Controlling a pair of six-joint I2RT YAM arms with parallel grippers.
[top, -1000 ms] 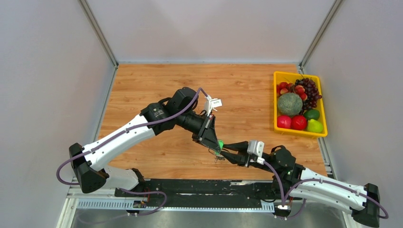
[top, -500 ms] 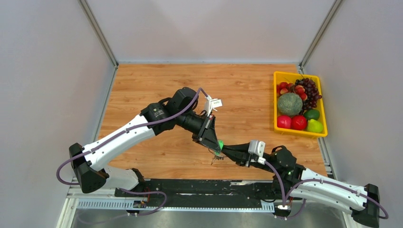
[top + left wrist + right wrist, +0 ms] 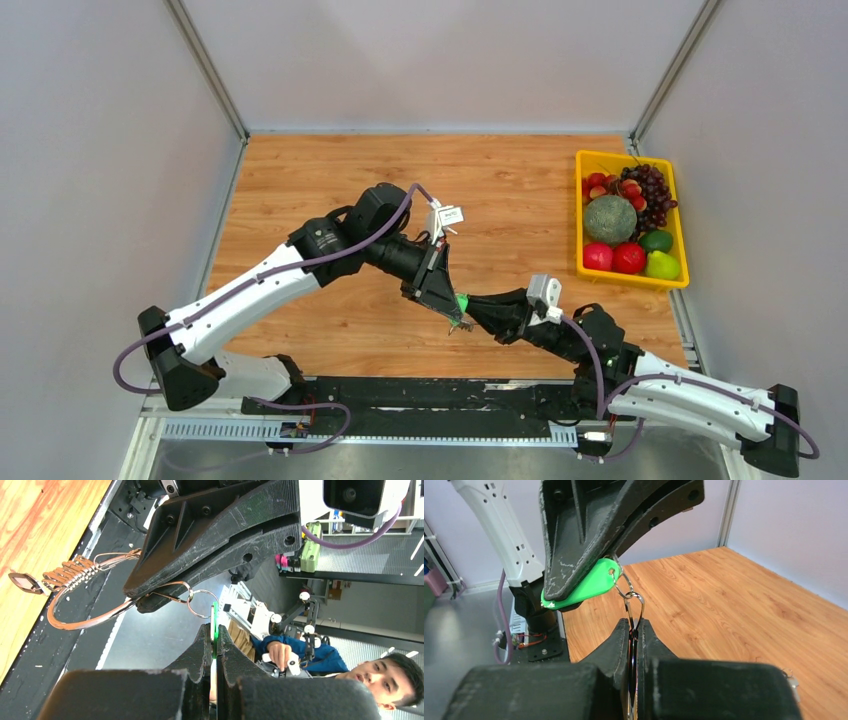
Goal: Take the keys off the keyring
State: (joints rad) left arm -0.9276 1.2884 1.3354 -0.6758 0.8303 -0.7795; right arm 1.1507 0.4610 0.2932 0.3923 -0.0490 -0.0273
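Top external: claws (image 3: 458, 315) near table (image 3: 300, 160) edge

The keyring (image 3: 80, 627), a thin wire loop, hangs in the air with one side pinched in the right hand (image 3: 634, 630). The keys (image 3: 70, 574) are stacked tightly together on it. One green tag (image 3: 581, 589), joined through a small loop (image 3: 201, 603), is clamped in the left hand (image 3: 214, 632).

Wooden table (image 3: 300, 170), grey walls (image 3: 450, 60)

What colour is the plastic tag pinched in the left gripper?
The tag is bright green, clearest in the right wrist view.
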